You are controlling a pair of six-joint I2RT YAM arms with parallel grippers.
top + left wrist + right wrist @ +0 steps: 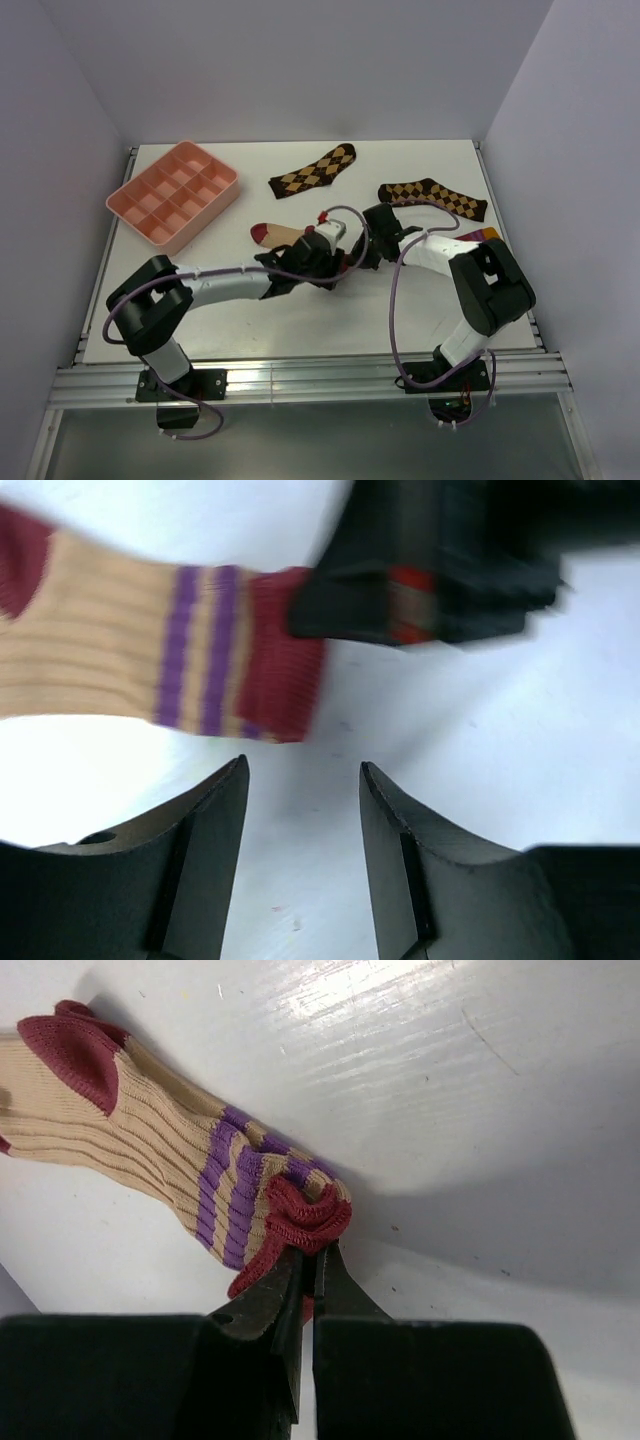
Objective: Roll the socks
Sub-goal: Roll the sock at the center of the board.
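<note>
Our right gripper (308, 1260) pinched the tan sock (170, 1150) by its cuff on the table (400, 320); our left gripper (303, 772) hung half-open, apparently empty, beside. That shallow bite could slip once rolling began.

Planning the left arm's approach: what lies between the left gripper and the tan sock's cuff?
Only bare white table, in the left wrist view: the open left gripper sits just short of the tan sock.
</note>
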